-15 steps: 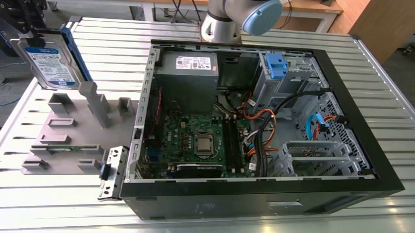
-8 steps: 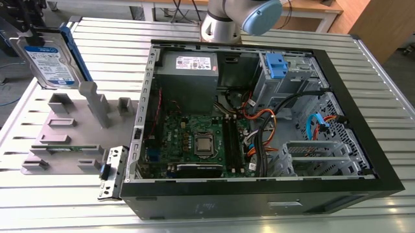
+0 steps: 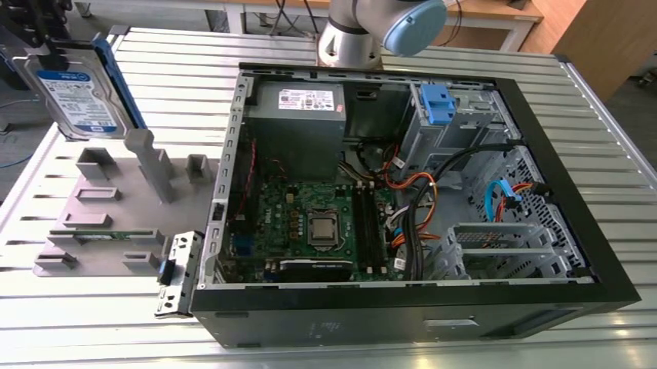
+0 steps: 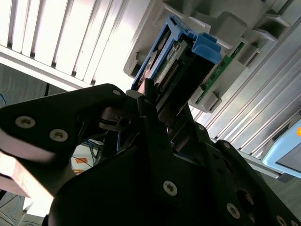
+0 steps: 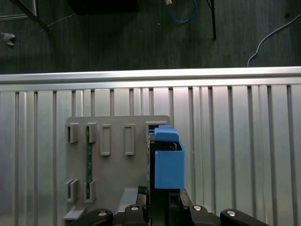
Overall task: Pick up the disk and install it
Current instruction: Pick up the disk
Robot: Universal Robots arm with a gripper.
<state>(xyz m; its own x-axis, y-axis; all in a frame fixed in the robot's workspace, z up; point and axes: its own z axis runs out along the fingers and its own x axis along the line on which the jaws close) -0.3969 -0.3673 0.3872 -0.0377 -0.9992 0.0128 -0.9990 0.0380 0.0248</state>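
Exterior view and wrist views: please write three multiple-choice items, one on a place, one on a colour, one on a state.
1. The disk is at the exterior view's: A right; B left; C middle.
2. Its carrier is: A red; B green; C blue.
3. The computer case is: A open; B closed; C upside down.
1 B: it is by the grey fixture.
2 C: blue plastic frames it.
3 A: the motherboard shows.
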